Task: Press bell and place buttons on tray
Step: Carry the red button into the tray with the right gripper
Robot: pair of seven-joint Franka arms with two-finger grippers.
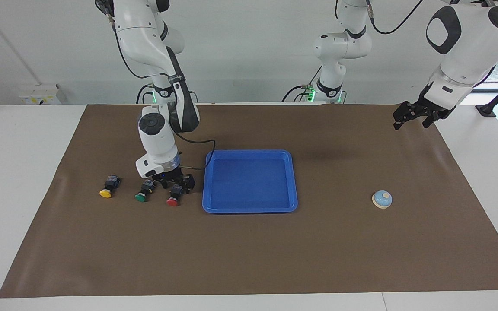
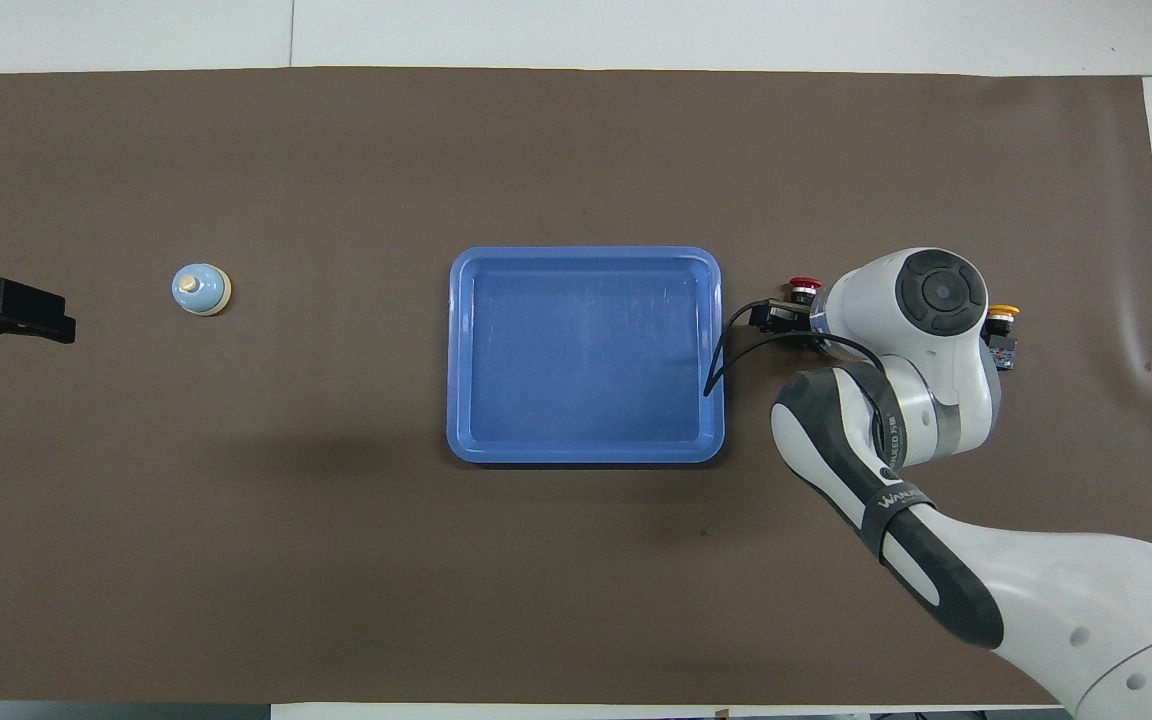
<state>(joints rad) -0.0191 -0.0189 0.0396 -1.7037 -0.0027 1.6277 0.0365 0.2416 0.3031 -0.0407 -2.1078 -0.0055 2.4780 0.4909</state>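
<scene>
Three buttons lie in a row on the brown mat beside the tray, toward the right arm's end: the red button (image 1: 173,200) nearest the tray, then the green button (image 1: 141,197) and the yellow button (image 1: 106,193). My right gripper (image 1: 176,185) is down at the mat, open, one finger on each side of the red button's black body. In the overhead view the wrist hides the green button. The blue tray (image 1: 249,152) sits mid-table with nothing in it. The light-blue bell (image 1: 382,199) stands toward the left arm's end. My left gripper (image 1: 410,125) waits open in the air over the middle of the mat's end edge.
A black cable (image 2: 726,350) loops from the right wrist over the tray's near corner. The brown mat (image 1: 249,250) covers most of the white table.
</scene>
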